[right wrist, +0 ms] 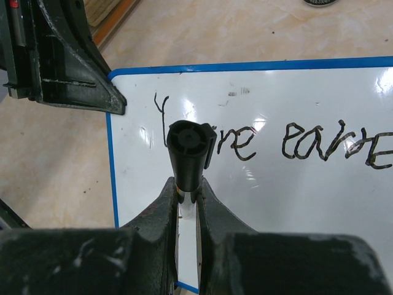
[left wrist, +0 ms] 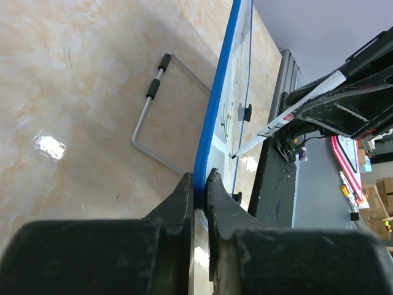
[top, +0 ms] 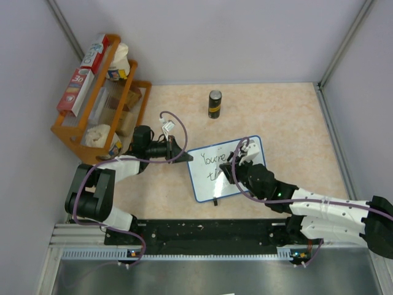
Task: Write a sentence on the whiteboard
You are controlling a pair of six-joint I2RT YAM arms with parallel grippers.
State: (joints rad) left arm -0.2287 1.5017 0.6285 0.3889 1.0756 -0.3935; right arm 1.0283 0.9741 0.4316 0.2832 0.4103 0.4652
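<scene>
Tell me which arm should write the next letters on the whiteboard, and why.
Right: the right pincer grips the marker, tip at the whiteboard below the sentence's first line. The left pincer is clamped on the board's blue edge, steadying it.

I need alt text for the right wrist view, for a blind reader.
The right gripper, shut on a marker, holds it over the whiteboard, where the sentence reads roughly "You're earne". The left gripper clamps the board's edge near a corner.
</scene>
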